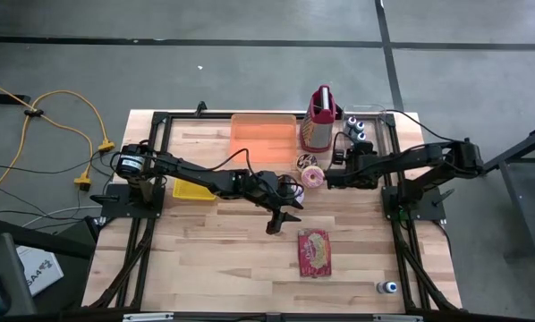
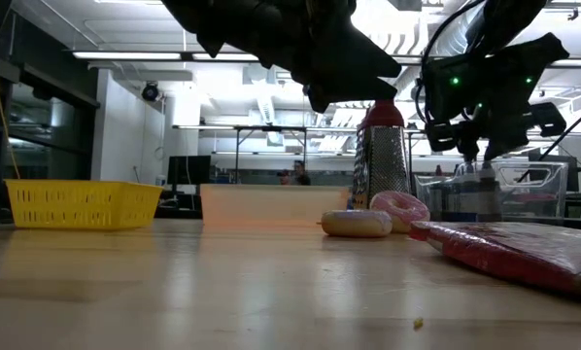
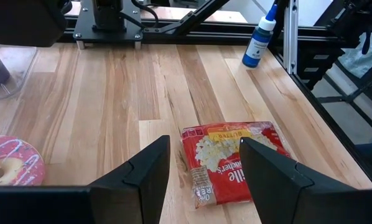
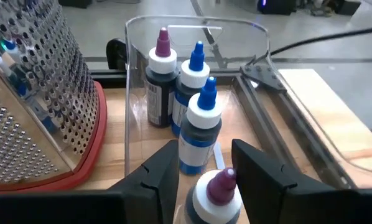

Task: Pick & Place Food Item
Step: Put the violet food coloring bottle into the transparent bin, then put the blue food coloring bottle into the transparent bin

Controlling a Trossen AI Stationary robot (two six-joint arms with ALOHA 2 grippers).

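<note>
While both arms reach inward over the worktop (image 1: 205,259), the left end effector (image 1: 281,221) hangs near the middle, fingers (image 3: 150,171) spread with nothing between them. Its wrist view looks down on a red popcorn packet (image 3: 236,160) lying flat just beyond the fingertips, toward the near edge. A pink frosted donut (image 1: 313,177) and a pale bagel (image 2: 357,224) sit just beside each other near the middle of the far half. Behind them stands a metal grater (image 1: 319,121) with a red handle, an orange tray (image 1: 263,136) beside it along the far edge. The right end effector (image 4: 204,168) hovers over a clear bin (image 4: 195,28) of small dropper bottles (image 4: 198,127) at the far right corner, fingers parted, gripping nothing. A yellow basket (image 2: 82,204) sits by the left edge. One blue-capped bottle (image 1: 388,287) stands at the near right corner.
</note>
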